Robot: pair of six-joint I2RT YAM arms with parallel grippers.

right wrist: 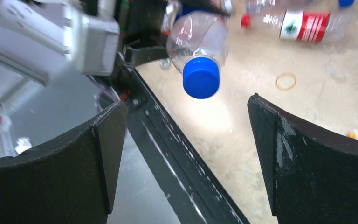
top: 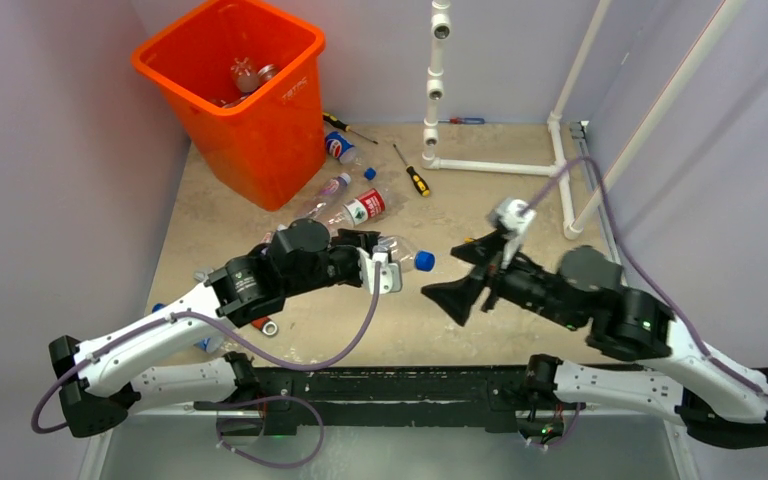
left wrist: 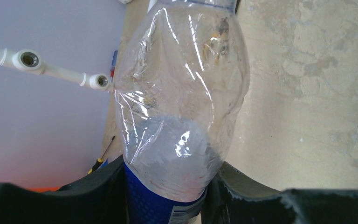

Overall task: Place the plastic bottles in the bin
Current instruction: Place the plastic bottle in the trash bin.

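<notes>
Clear crumpled plastic: our left hand point(top: 385, 264) clamps the blue-capped bottle point(top: 406, 253) aloft over the counter point(top: 490, 200). Our right hand point(top: 465, 272) gapes empty beside the cap. We should lift well above the orange bin point(top: 250, 150) before releasing. We count at least three loose bottles point(top: 365, 207) beside one bin.

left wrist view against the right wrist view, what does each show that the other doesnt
Only the left wrist view: the left gripper closed on the held bottle at its blue label, with the crumpled clear body beyond, plus the white pipe frame and a screwdriver off to the side.
Only the right wrist view: that bottle's blue cap, the right gripper with open jaws and nothing between them, a red-labelled bottle and a rubber band lying on the table.
Both: the held bottle and the beige table.
</notes>
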